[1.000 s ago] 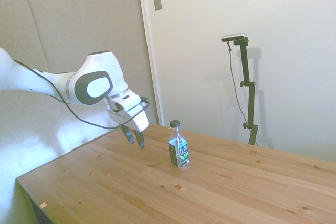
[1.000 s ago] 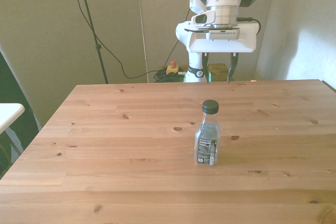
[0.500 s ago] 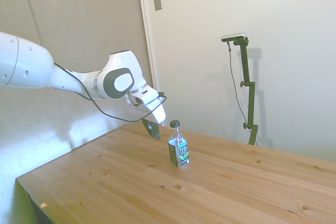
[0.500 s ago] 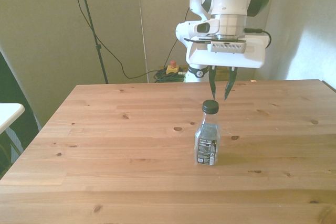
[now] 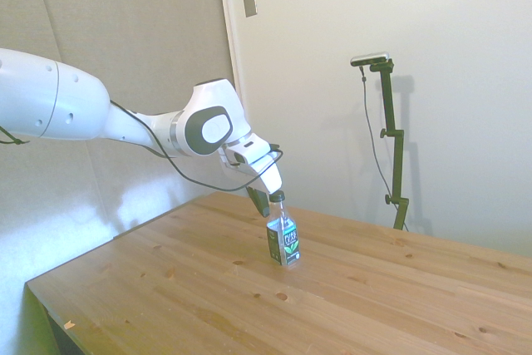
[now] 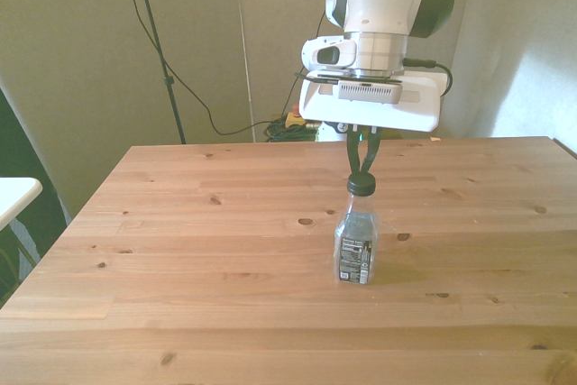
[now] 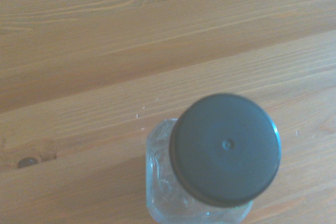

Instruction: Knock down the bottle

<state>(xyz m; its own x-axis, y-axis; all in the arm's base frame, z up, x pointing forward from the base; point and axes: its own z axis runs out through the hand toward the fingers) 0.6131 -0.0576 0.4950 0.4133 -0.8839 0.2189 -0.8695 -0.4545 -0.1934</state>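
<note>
One bottle (image 6: 357, 238) is seen standing upright on the wooden table (image 6: 180, 250), roughly at the middle of the tabletop, with its dark cap (image 7: 224, 148) uppermost. The gripper (image 6: 361, 169) is held just behind the cap, on the robot's side of it, with the fingertips brought down to about cap height. This placement is judged to be deliberate: a push delivered high on a narrow upright body tips it over with the least effort, whereas a push low down would only slide it. The fingers are drawn almost together, tips close to meeting, and nothing is gripped between them; a closed pair is judged to make a stiffer pusher. Whether the cap is already touched cannot be told from the side view (image 5: 268, 202), where fingertips and cap nearly merge.

Compared with a second ago, the gripper is found much nearer: it was then well back from the bottle with fingers spread apart. The bottle itself is unchanged in place and posture, so the knock is not yet done.
</note>
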